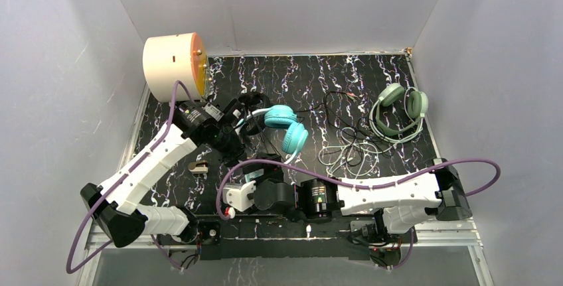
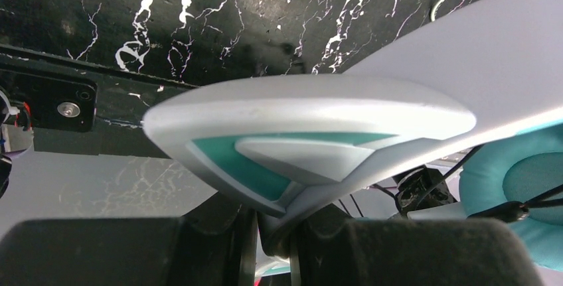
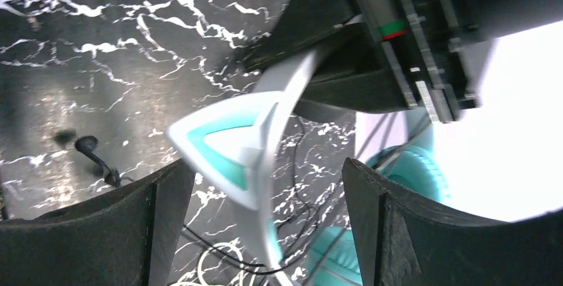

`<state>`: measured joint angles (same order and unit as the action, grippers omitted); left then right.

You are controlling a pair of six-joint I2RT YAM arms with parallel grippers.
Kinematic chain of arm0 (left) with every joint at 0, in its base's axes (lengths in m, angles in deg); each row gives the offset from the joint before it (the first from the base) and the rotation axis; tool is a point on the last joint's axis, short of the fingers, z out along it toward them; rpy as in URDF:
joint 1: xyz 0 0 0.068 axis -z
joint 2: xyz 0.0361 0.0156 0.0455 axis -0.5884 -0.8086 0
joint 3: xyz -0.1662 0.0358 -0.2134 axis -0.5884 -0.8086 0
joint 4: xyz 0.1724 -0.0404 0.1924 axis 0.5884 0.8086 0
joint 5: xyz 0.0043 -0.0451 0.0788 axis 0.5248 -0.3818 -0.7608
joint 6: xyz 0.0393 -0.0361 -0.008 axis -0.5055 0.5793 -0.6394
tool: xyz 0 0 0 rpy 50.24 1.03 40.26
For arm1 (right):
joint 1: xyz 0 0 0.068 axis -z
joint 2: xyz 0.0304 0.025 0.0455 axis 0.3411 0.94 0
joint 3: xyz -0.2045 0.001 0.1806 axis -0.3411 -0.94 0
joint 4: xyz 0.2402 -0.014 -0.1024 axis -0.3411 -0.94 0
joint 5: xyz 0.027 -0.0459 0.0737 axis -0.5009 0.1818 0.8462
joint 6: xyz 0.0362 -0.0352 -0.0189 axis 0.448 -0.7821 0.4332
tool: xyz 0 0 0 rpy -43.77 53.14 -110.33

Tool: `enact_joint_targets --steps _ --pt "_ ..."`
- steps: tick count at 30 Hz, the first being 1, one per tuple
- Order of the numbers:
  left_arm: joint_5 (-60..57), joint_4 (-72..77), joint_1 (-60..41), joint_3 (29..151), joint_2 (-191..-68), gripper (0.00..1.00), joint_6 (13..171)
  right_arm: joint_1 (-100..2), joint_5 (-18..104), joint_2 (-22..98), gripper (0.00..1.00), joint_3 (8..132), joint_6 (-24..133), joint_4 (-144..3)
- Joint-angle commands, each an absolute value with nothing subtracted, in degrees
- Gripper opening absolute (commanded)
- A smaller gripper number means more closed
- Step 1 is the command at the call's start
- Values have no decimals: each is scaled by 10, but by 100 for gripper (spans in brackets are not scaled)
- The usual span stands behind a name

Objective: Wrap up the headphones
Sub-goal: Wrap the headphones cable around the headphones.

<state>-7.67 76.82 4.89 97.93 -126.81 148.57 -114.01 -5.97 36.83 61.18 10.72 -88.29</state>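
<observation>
The teal headset has its ear cups (image 1: 285,127) off the mat and its white cat-ear band (image 1: 247,121) raised. My left gripper (image 1: 232,135) is shut on that band at the base of a cat ear (image 2: 299,140), with the jaws closed on it (image 2: 279,233). My right gripper (image 1: 247,181) is open and empty. It sits just below the band, with a cat ear (image 3: 226,146) between its spread fingers (image 3: 265,166). The black headset (image 1: 255,100) lies partly hidden behind the left gripper. The sage-green headset (image 1: 398,110) lies at the right, with its light cable (image 1: 345,150) loose on the mat.
A cream drum with an orange face (image 1: 174,67) stands at the back left corner. A small beige object (image 1: 198,166) lies near the left arm. Black cable (image 1: 338,107) loops across the mat's middle, and its plug end (image 3: 86,144) shows in the right wrist view. Grey walls enclose the table.
</observation>
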Motion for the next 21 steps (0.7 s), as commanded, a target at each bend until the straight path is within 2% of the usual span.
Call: enact_joint_targets --steps 1,12,17,21 --pt "-33 756 42 975 -1245 0 1495 -1141 -116 370 90 615 43 -797" --pt "-3 762 36 983 -1247 0 1496 -1128 -120 407 87 614 24 -780" --pt "7 763 36 981 -1248 0 1495 -1119 -162 426 74 611 -8 -742" --pt "-1 765 34 981 -1243 0 1494 -1116 -163 432 72 611 -22 -742"
